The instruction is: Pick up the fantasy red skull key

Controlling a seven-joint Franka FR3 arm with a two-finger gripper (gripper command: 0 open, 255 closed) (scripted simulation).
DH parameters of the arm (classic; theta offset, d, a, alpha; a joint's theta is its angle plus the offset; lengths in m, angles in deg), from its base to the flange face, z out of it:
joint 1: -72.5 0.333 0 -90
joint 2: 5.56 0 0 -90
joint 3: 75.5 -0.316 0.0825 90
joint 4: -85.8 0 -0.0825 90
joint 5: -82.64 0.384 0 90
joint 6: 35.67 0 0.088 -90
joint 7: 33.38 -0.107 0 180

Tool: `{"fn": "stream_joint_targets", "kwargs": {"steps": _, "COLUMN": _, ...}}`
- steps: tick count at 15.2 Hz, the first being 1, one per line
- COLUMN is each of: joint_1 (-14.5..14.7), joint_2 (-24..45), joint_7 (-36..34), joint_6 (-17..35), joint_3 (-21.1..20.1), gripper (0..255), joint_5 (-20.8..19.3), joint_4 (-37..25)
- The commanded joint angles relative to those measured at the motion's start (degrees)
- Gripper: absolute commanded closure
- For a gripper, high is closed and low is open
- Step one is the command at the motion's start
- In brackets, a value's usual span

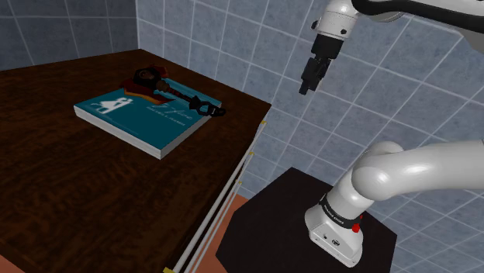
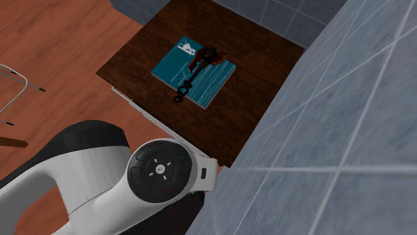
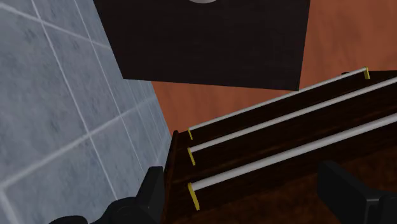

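Observation:
The key [image 1: 177, 91] has a dark red skull head and a black shaft. It lies flat across a teal book [image 1: 143, 122] near the far edge of a dark wooden table [image 1: 77, 194]. From above, the key [image 2: 194, 70] lies crosswise on the book [image 2: 170, 67]. My gripper [image 1: 306, 87] hangs high in front of the tiled wall, well off the shoulder view's right of the table and far from the key. Its fingers stand apart with nothing between them, and the gripper [image 3: 248, 197] looks down at the table's side.
Pale rails [image 3: 273, 137] with yellow ends run along the table's side facing the black stand [image 1: 295, 225]. A blue-grey tiled wall [image 1: 233, 39] closes in behind the table. Wooden floor [image 2: 53, 47] and a thin metal frame [image 2: 13, 87] lie beyond.

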Motion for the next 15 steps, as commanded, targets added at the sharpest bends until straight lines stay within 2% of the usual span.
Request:
{"fn": "stream_joint_targets", "kwargs": {"steps": 1, "joint_1": 0.0, "joint_2": 0.0, "joint_7": 0.0, "joint_6": 0.0, "joint_3": 0.0, "gripper": 0, "joint_5": 0.0, "joint_4": 0.0}}
{"fn": "stream_joint_targets", "kwargs": {"steps": 8, "joint_1": 3.1, "joint_2": 10.8, "joint_7": -3.5, "joint_6": 6.7, "joint_3": -6.2, "gripper": 0, "joint_5": 2.8, "joint_4": -5.5}}
{"fn": "stream_joint_targets", "kwargs": {"steps": 15, "joint_1": 5.4, "joint_2": 22.7, "joint_7": -7.4, "joint_6": 11.6, "joint_3": -12.1, "gripper": 0, "joint_5": 3.0, "joint_4": -13.9}}
